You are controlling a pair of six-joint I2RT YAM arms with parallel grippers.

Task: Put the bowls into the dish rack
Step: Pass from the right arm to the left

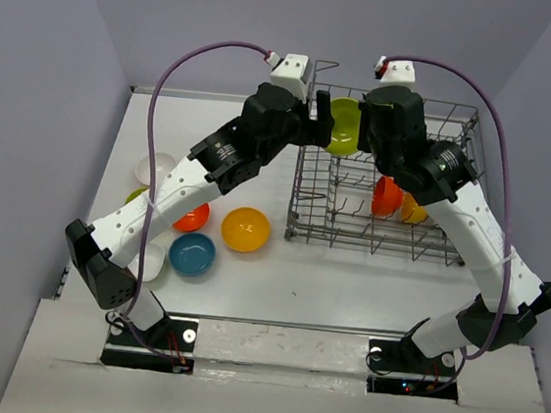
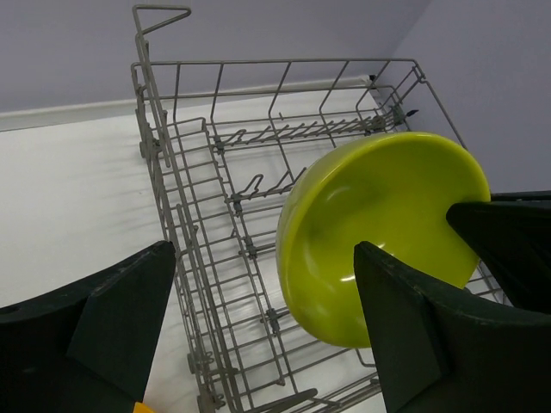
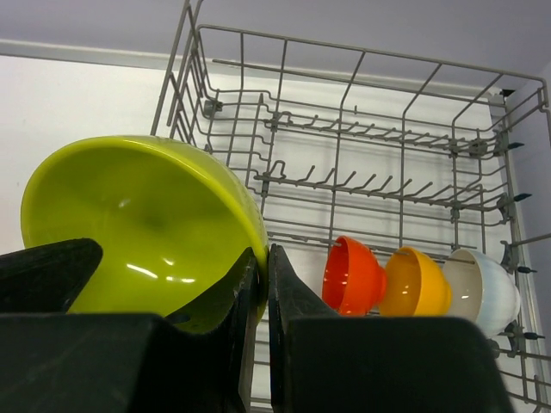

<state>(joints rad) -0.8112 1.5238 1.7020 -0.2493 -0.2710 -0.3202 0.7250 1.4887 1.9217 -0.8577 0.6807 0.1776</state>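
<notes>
Ten bowls (image 1: 245,229), one dish rack (image 1: 380,239), two arms (image 1: 178,191)

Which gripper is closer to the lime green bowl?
Right. The right gripper pinches the rim of the lime green bowl above the dish rack; the left gripper stands open beside it, not gripping.

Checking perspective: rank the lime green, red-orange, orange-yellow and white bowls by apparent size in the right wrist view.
Largest: lime green bowl, though nearest the camera.
Then red-orange bowl, orange-yellow bowl, white bowl: alike, unranked.

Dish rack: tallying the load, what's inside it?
A red-orange bowl, an orange-yellow bowl and a white bowl; right gripper holds a lime green bowl above. The right arm covers part of it.
</notes>
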